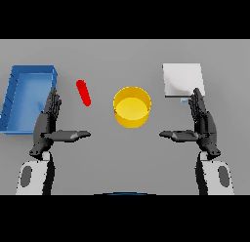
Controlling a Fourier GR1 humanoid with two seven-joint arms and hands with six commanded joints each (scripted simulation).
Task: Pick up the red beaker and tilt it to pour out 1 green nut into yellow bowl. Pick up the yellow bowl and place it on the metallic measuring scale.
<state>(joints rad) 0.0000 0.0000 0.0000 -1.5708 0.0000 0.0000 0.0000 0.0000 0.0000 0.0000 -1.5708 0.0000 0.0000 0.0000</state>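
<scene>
Nearest the camera are the two hands, low in the head view, set apart on either side of the middle. The left hand (48, 125) comes up from the lower left on its white and grey arm, fingers straight and pointing away from the robot, thumb stretched inward toward the centre. It holds nothing. The right hand (202, 124) mirrors it on the lower right, fingers likewise straight, thumb reaching inward, and it too is empty.

Between the hands and a little farther back stands the yellow bowl (132, 106), upright on the grey table (122, 158), its round opening facing up. It sits well apart from both hands, roughly midway between them.

The red beaker (84, 92) shows as a slim red shape standing upright on the table, left of the bowl and just beyond the left hand's thumb, clear of the fingers. Whether anything is inside it cannot be told.

At the far left lies a blue tray (19, 85), its near right corner partly hidden behind the left hand's palm.

On the right, beyond the right hand's fingertips, lies the scale (181, 79), a pale flat square, apart from the bowl.
</scene>
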